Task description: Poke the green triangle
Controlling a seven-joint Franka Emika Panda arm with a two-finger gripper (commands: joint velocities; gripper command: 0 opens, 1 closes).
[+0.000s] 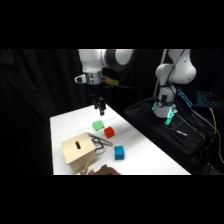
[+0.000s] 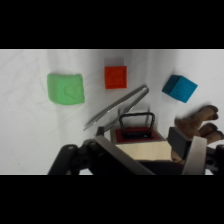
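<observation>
Gripper [image 1: 100, 108] hangs above the tabletop [image 1: 150, 155], over the triangle [image 1: 98, 125], not touching it.

From the side we see the whole row: the triangle on the tabletop at 6 o'clock below the gripper, the red block [image 1: 109, 132] just beside it at 4 o'clock, the blue cube [image 1: 119, 152] further on, and the box [image 1: 79, 152] at 8 o'clock with tongs [image 1: 100, 142] by it. Only the wrist view shows us the triangle [image 2: 65, 88] from above, well apart from the red block [image 2: 115, 77], the tongs [image 2: 117, 105] lying slantwise, the blue cube [image 2: 179, 88], and a brown shape [image 2: 200, 122] at 3 o'clock. The fingers are parted. We read no writing anywhere.
</observation>
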